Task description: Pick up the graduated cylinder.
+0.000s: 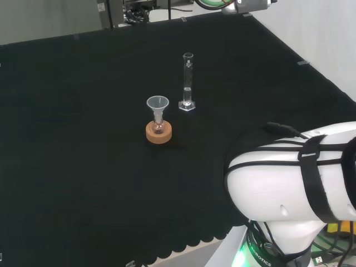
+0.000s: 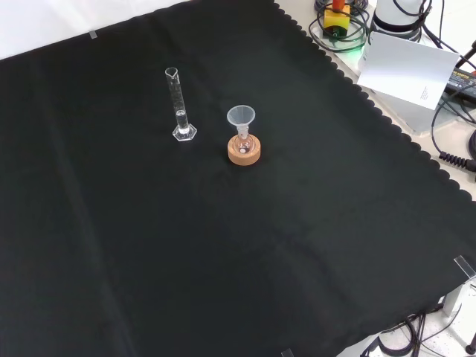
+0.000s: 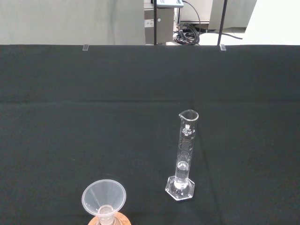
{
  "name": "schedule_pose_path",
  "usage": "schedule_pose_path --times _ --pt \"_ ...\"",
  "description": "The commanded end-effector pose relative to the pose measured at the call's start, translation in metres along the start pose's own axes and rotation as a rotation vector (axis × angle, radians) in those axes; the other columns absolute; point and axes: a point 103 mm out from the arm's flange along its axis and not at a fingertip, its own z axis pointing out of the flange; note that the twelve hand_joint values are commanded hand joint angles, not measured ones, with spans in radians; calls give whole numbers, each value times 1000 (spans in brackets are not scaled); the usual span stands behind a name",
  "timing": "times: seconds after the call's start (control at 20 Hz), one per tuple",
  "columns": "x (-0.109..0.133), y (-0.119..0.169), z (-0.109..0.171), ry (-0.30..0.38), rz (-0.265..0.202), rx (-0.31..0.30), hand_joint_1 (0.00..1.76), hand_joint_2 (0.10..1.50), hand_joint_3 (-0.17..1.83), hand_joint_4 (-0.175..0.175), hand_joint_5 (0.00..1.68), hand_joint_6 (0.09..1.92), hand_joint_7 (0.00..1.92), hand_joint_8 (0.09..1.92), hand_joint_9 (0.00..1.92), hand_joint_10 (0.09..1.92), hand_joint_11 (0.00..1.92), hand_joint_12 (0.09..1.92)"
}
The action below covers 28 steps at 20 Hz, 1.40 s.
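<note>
A tall clear graduated cylinder stands upright on its hexagonal foot near the middle of the black cloth. In the wrist view it is a little way off, with open cloth between the camera and it. Nothing touches it. In the head view the arm's white links sit at the lower right, well away from the cylinder.
A small flask with a clear funnel in its neck sits on a cork ring stand beside the cylinder. Cables and a white box lie past the cloth's scalloped edge in the front view.
</note>
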Motion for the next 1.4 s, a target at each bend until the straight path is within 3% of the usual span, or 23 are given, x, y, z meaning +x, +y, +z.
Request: schedule_pose_path --times 0.05,0.2,0.55,1.15,1.4 --pt "0 0 -1 -11 0 -8 9 1115 545 1 190 216 47 526 230 628 167 1277" --pt "1 1 -2 -10 4 -11 0 1177 427 2 240 87 49 505 232 608 129 1333" --pt "-4 10 6 0 23 -3 0 1190 402 3 253 87 53 501 234 605 126 1340" --pt "-52 56 71 76 91 62 0 1196 390 4 258 87 60 501 238 604 131 1340" --pt "-71 98 95 134 37 -12 0 1200 383 1 272 87 82 508 257 610 144 1344"
